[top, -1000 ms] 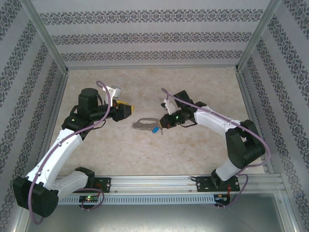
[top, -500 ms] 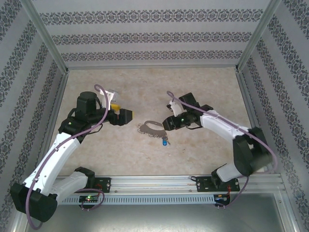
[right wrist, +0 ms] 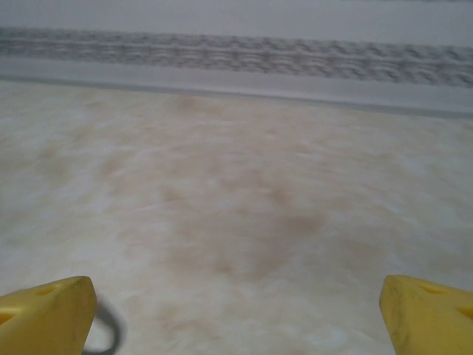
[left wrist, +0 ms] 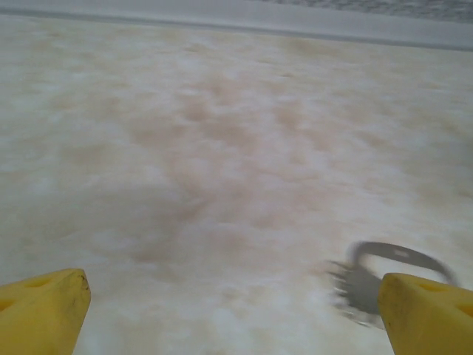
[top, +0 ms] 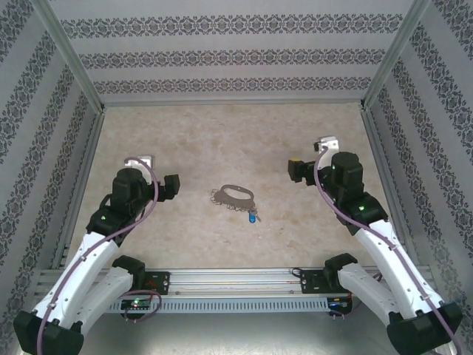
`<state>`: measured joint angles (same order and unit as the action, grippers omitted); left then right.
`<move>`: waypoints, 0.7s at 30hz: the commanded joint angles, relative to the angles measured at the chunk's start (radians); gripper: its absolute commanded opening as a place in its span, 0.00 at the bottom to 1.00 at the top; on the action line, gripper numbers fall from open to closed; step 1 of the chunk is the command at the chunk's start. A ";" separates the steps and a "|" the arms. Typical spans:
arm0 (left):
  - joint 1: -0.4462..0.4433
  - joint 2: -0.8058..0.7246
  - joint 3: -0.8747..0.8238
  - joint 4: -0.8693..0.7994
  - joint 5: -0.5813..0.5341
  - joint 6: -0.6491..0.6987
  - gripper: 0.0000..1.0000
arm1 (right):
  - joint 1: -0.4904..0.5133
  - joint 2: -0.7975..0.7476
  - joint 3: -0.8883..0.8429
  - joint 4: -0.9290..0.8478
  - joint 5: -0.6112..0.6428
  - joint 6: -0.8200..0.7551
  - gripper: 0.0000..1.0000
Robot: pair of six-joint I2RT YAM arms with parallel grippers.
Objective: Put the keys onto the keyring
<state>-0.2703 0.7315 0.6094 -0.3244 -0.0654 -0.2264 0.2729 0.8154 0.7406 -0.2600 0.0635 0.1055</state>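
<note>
You are looking at a mottled beige worktop (top: 222, 133) that is sitting inside patterned walls (top: 236, 55). The left arm (top: 89, 244) is rising from the near-left corner and the right arm (top: 377, 237) from the near-right, and both are pointing inward toward the middle.

The left end effector (top: 174, 185) is standing released, well to the left of the keyring. In its wrist view the left end effector (left wrist: 233, 296) is showing its yellow fingertips (left wrist: 44, 310) spread wide, with mostly bare worktop between them. The right end effector (top: 295, 168) is also standing released, off to the right of the ring and slightly farther back. From its wrist, the right end effector (right wrist: 236, 296) is gripping nothing.

The keyring (top: 234, 197) is lying flat near the middle of the worktop, between the two end effectors and apart from both. Its row of small grey pieces is running along the near side. In the left wrist view the keyring (left wrist: 392, 255) is appearing blurred just behind the right-hand fingertip.

The blue-headed key (top: 253, 217) is lying at the ring's near-right end, touching or just beside it. You cannot tell whether it is threaded on
</note>
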 commanded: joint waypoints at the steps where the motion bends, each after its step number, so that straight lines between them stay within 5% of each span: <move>1: 0.027 -0.001 -0.140 0.256 -0.228 0.137 1.00 | -0.109 0.024 -0.156 0.182 0.129 0.053 0.98; 4: 0.060 0.035 -0.242 0.457 -0.257 0.178 1.00 | -0.254 0.075 -0.284 0.367 -0.026 0.045 0.98; 8: 0.108 0.140 -0.290 0.607 -0.239 0.190 1.00 | -0.329 0.184 -0.362 0.525 -0.079 -0.023 0.98; 16: 0.121 0.401 -0.378 1.004 -0.187 0.183 1.00 | -0.373 0.399 -0.403 0.831 -0.144 -0.020 0.98; 21: 0.125 0.500 -0.345 1.073 -0.151 0.213 1.00 | -0.391 0.588 -0.279 0.901 -0.257 0.002 0.98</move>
<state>-0.1608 1.2034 0.2485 0.5873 -0.2443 -0.0479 -0.1017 1.3415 0.3813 0.5316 -0.1005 0.0990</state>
